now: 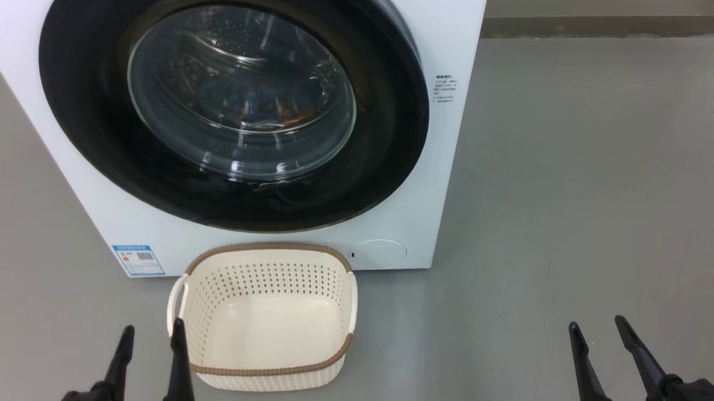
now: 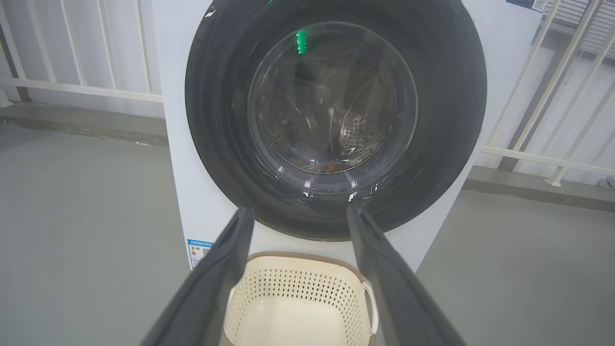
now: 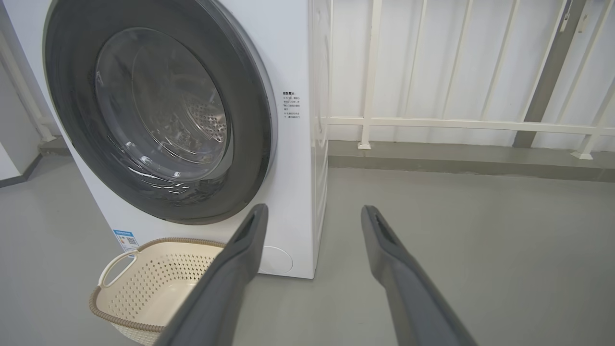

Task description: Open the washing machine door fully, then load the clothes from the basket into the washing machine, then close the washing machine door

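Note:
The washing machine (image 1: 449,168) stands in front of me, white, with its door (image 1: 83,122) shut flat against the front. Through the door's glass, dim orange-patterned clothes (image 1: 276,109) lie low in the drum. The cream basket (image 1: 269,278) sits on the floor right below the door and holds nothing. My left gripper (image 1: 152,326) is open beside the basket's left handle, fingers apart and empty. My right gripper (image 1: 597,322) is open over bare floor to the machine's right. From the wrists I see the door (image 2: 216,120), the basket (image 2: 298,288), the left gripper (image 2: 300,210) and the right gripper (image 3: 314,207).
Grey floor (image 1: 574,204) stretches to the right of the machine. A white railing (image 3: 432,122) on a low kerb runs behind it. A blue label (image 1: 140,260) and a round flap (image 1: 379,252) sit low on the machine's front.

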{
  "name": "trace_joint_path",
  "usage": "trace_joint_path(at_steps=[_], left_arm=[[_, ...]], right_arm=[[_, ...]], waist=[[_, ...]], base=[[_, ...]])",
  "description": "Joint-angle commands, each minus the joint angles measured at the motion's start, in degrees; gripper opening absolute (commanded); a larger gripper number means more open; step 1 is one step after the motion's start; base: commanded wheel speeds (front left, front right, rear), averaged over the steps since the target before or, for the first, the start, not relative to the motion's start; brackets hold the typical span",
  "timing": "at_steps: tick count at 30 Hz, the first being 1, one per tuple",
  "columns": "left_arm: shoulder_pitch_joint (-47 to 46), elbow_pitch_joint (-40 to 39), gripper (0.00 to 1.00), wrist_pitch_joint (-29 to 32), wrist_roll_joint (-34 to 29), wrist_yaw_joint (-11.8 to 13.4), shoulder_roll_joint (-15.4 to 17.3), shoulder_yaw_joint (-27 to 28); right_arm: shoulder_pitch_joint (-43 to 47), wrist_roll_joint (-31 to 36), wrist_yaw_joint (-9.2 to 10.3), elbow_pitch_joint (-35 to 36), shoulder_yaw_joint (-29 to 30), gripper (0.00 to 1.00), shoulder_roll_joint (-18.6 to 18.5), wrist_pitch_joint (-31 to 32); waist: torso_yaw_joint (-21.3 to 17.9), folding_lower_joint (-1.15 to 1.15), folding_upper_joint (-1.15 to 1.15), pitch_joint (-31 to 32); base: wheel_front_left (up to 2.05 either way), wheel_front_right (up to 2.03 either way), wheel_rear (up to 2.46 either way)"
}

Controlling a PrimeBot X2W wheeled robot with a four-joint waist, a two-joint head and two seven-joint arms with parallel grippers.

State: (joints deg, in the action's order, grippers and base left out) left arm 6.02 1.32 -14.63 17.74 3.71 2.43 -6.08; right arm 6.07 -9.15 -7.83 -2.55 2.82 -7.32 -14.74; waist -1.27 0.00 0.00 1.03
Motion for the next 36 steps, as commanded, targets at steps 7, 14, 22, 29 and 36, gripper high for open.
trace_joint_path(at_steps=[7, 14, 22, 29, 36], left_arm=[[-0.6, -2.1, 1.00, -0.4, -0.7, -0.3, 0.4, 2.2], [0.5, 1.8, 0.00, 0.1, 0.8, -0.3, -0.4, -0.2], [-0.2, 2.4, 0.00, 1.2, 6.0, -1.0, -0.1, 0.3], [-1.0, 3.2, 0.00, 2.1, 10.4, -1.6, 0.2, 0.7], [-1.8, 3.9, 0.00, 3.1, 14.8, -2.3, 0.5, 1.1]], right_arm=[[-1.3, 0.8, 0.34, 0.8, -1.9, 1.00, -0.7, -0.3], [0.2, -0.6, -0.02, -2.9, -0.5, 0.00, 0.7, 0.1], [-0.5, -6.3, 0.00, -3.4, -0.5, 0.00, 0.7, 1.3], [-1.3, -11.1, 0.02, -4.0, -0.5, 0.00, 0.7, 2.3], [-2.0, -15.9, 0.04, -4.5, -0.5, 0.00, 0.8, 3.3]], waist=[[0.2, 0.00, 0.00, -0.3], [0.3, 0.00, 0.00, -0.4], [0.4, 0.06, 0.00, -0.3], [0.5, 0.00, 0.00, -0.5], [0.5, 0.00, 0.00, -0.5]], base=[[0.00, 0.00, 0.00], [0.00, 0.00, 0.00], [0.00, 0.00, 0.00], [0.00, 0.00, 0.00], [0.00, 0.00, 0.00]])
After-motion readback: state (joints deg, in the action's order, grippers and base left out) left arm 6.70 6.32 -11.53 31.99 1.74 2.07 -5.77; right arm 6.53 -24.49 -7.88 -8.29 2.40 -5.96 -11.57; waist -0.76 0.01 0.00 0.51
